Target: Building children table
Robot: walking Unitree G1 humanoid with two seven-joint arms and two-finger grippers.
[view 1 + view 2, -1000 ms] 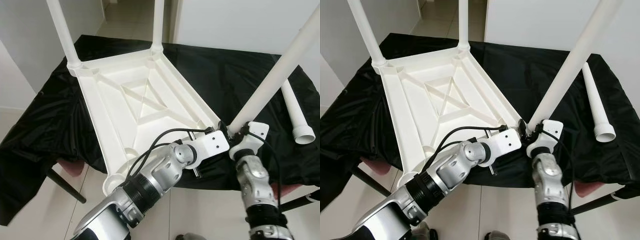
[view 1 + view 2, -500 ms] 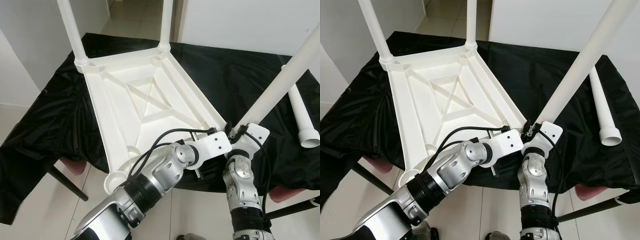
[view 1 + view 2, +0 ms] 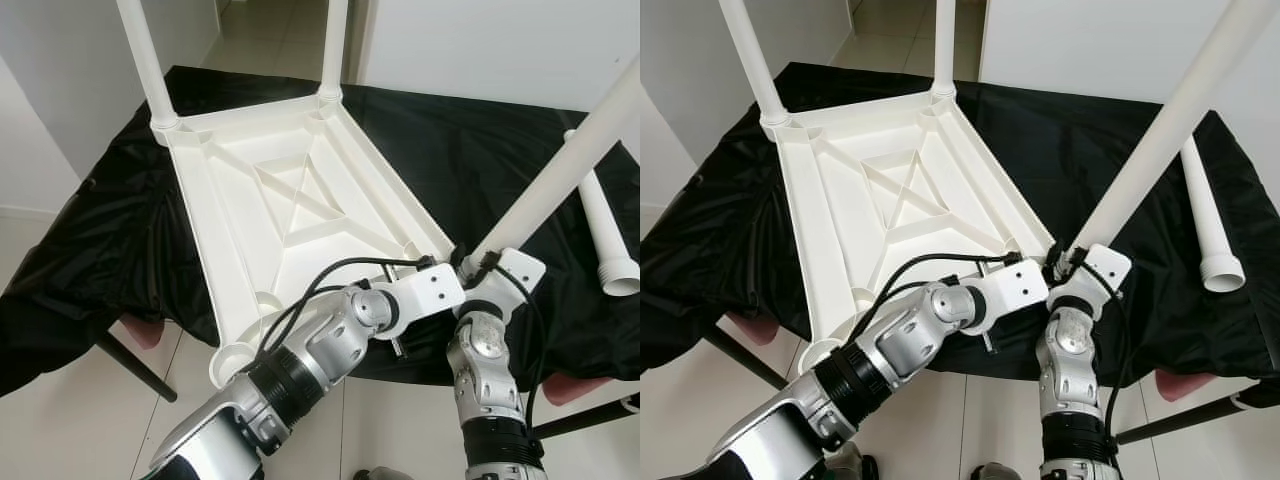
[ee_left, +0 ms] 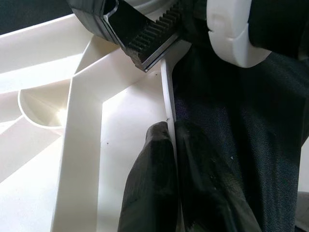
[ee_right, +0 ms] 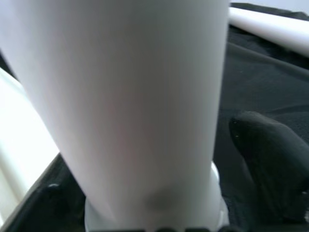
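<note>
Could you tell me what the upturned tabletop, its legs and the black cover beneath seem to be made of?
Tabletop: apparently moulded plastic, matte white, judging by its ribbed underside. Leg at the right pincer: likely the same plastic, a smooth white tube. Black cover: thin glossy sheeting, wrinkled and shiny; plastic or coated fabric, hard to tell.

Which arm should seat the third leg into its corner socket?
Right. The right gripper is already open around the white leg at its base by the tabletop's near corner. The left gripper is pinching the tabletop's rim, bracing it.
</note>
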